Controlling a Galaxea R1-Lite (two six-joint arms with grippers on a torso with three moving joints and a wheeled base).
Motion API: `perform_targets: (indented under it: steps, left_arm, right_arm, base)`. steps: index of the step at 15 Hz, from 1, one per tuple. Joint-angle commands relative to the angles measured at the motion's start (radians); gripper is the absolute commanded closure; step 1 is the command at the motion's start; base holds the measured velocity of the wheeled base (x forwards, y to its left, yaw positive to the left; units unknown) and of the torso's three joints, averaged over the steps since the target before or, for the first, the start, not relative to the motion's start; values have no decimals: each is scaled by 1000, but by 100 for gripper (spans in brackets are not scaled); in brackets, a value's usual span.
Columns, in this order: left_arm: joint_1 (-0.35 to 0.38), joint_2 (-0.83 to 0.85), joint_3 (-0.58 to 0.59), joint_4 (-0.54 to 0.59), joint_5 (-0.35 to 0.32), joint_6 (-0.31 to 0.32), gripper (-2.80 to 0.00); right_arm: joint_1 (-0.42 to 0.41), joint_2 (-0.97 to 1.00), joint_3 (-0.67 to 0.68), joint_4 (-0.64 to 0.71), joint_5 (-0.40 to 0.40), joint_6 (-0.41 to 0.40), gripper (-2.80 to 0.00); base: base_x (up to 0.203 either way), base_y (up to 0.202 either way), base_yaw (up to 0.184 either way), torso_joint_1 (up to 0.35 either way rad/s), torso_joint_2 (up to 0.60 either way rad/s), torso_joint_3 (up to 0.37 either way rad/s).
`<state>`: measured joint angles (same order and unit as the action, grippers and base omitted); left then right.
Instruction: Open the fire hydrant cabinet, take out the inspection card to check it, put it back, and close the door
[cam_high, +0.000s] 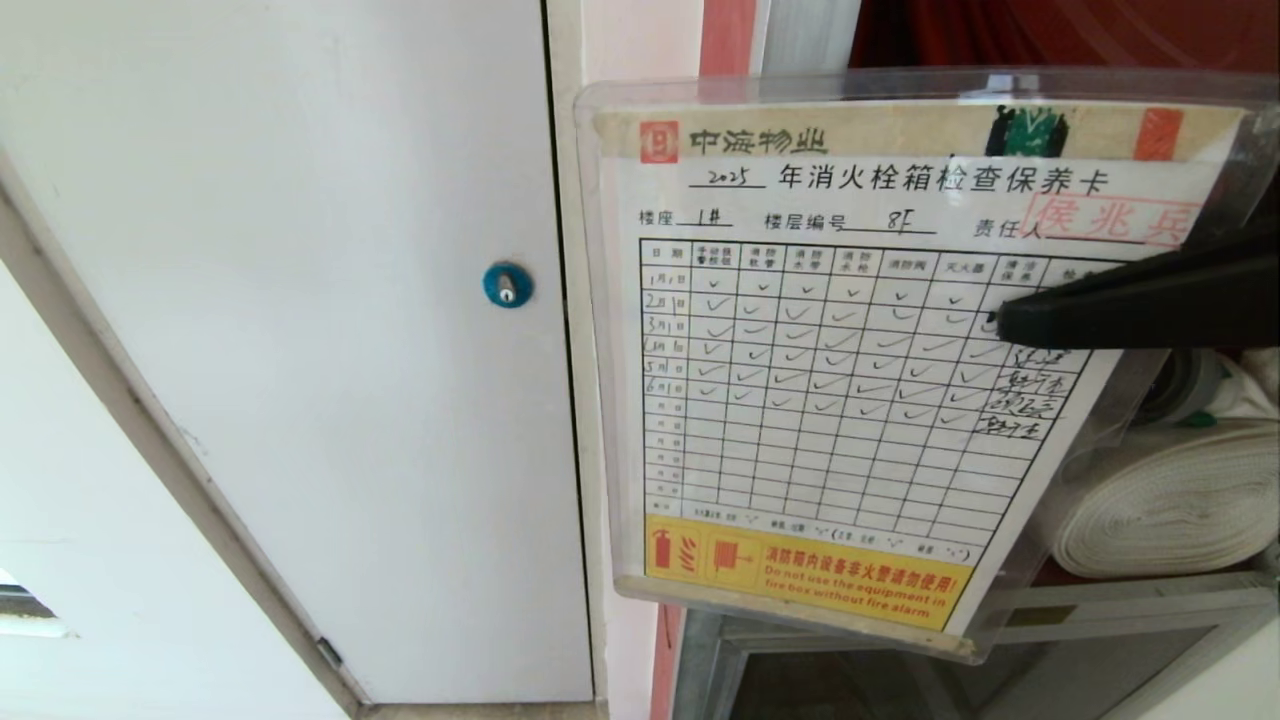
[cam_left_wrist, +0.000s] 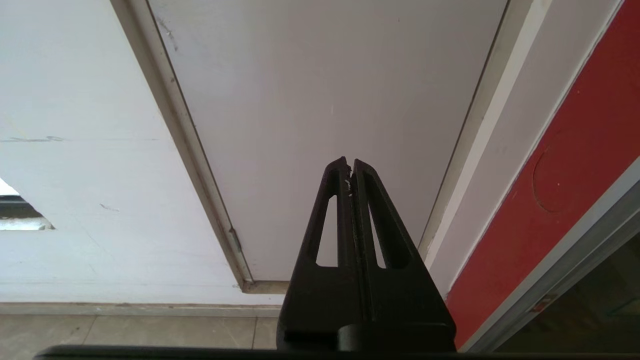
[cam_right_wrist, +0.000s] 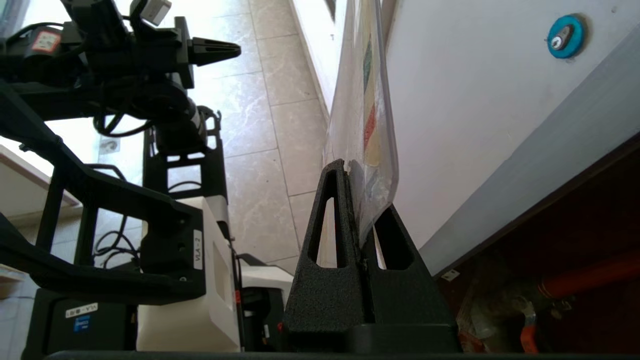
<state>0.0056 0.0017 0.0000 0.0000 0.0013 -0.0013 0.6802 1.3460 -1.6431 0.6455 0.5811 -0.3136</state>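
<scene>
The inspection card (cam_high: 830, 400) hangs close in front of the head camera, in a clear sleeve. It is white, with a grid of checkmarks and a yellow strip along its lower edge. My right gripper (cam_high: 1005, 320) reaches in from the right and is shut on the card's right side. The right wrist view shows the card (cam_right_wrist: 370, 100) edge-on, pinched in that gripper (cam_right_wrist: 356, 172). Behind the card the fire hydrant cabinet (cam_high: 1050, 35) stands open, with its red inside and a white rolled hose (cam_high: 1170, 500). My left gripper (cam_left_wrist: 349, 162) is parked low, shut and empty. A white door is in view on the left.
A white flush door (cam_high: 300, 350) with a round blue lock (cam_high: 507, 284) fills the wall left of the cabinet. Below the card is a smaller dark glass panel (cam_high: 850, 685). In the right wrist view, my own base (cam_right_wrist: 185, 280) stands on the tiled floor (cam_right_wrist: 260, 125).
</scene>
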Motion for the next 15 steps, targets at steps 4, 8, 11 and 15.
perform_targets:
  steps: [4,8,11,15]
  left_arm:
    - [1,1,1,0,0,0,0]
    - [1,1,1,0,0,0,0]
    - [1,1,2,0,0,0,0]
    - [1,0,2,0,0,0,0]
  right_arm:
    - [22,20,-56,24,0,-10,0]
    - [30,34,-66,24,0,-12,0]
    - [32,35,-75,23,2,-12,0]
    - [30,26,-73,23,4,-10,0]
  base:
    - [0,0,0,0,0,0]
    - [0,0,0,0,0,0]
    - [0,0,0,0,0,0]
    - [0,0,0,0,0,0]
